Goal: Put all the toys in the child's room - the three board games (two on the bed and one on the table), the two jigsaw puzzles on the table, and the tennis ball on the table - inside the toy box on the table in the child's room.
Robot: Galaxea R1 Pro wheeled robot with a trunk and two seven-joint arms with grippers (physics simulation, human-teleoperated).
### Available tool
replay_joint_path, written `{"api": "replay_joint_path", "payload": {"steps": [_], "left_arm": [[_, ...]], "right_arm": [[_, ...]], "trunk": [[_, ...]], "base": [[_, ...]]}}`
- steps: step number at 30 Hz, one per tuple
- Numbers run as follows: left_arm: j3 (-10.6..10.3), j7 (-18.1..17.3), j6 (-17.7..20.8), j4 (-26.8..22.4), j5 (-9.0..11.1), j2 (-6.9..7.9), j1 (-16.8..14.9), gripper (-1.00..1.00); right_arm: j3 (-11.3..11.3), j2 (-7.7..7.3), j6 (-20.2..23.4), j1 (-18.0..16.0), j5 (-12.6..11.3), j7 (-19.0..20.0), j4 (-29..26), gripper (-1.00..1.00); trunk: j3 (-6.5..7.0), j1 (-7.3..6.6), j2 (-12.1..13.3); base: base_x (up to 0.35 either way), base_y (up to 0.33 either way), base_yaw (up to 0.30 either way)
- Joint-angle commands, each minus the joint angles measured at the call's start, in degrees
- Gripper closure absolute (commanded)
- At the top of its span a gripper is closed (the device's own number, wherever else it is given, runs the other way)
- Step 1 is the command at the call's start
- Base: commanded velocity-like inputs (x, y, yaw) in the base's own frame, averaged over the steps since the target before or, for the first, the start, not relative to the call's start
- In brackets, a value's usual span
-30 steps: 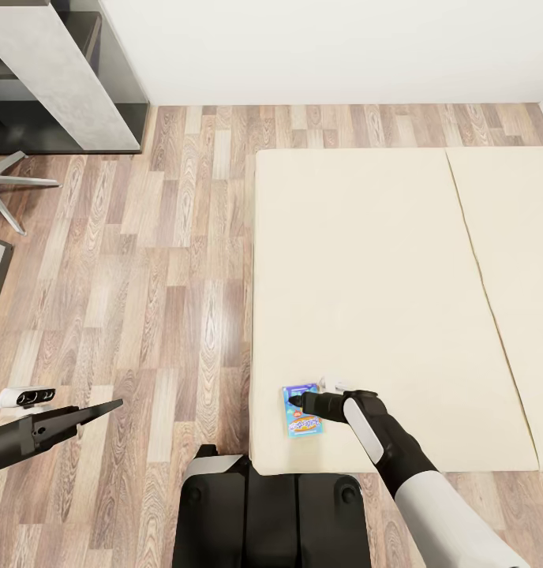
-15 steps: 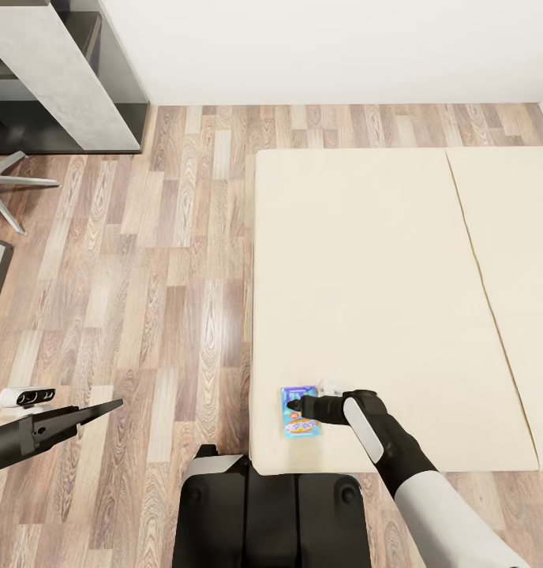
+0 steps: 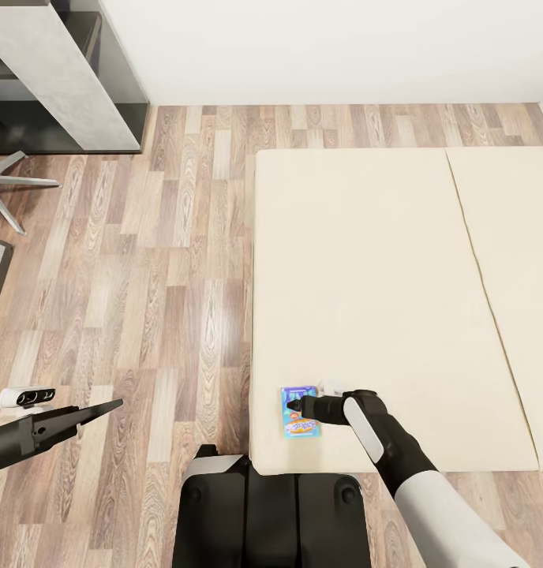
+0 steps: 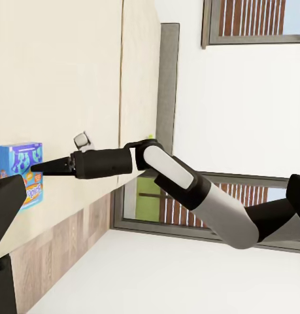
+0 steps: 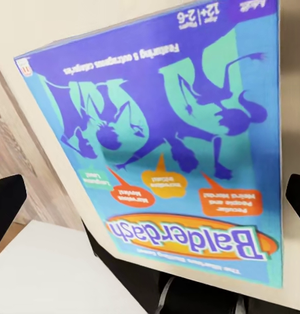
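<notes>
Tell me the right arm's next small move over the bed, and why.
Probably keep the right pincer's hold on the Balderdash board game and carry it away. The box is held up off the bed near its corner, and the right wrist view shows both fingertips spread wide to either side of it, already gripping.

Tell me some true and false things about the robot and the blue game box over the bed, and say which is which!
1. The blue board game is held just above the bed, near its corner closest to the robot. True.
2. The right gripper is over the floor. False: it is holding the board game over the bed.
3. The left gripper is holding a ball. False: it holds nothing and points out over the wood floor.
4. The box has the word Balderdash printed on it. True, the right wrist view shows it.
5. The box sits in the middle of the mattress. False: it is close to the bed's edge, by the floor.
</notes>
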Motion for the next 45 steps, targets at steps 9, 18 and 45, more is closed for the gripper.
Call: {"api": "replay_joint_path", "payload": {"steps": [9, 18, 45], "left_arm": [[0.0, -0.2, 0.6, 0.0, 0.0, 0.01, 0.0, -1.00], [0.0, -0.2, 0.6, 0.0, -0.1, 0.01, 0.0, -1.00], [0.0, -0.2, 0.6, 0.0, 0.0, 0.01, 0.0, -1.00]], "right_arm": [[-0.2, -0.01, 0.1, 0.0, 0.4, 0.1, 0.0, -1.00], [-0.2, 0.00, 0.1, 0.0, 0.4, -0.1, 0.0, -1.00], [-0.2, 0.00, 0.1, 0.0, 0.4, 0.3, -0.1, -1.00]], "trunk": [[-0.06, 0.03, -0.1], [-0.06, 0.03, -0.1], [-0.06, 0.03, -0.1]], "base": [[0.000, 0.000, 0.000], [0.000, 0.029, 0.000], [0.000, 0.067, 0.000]]}}
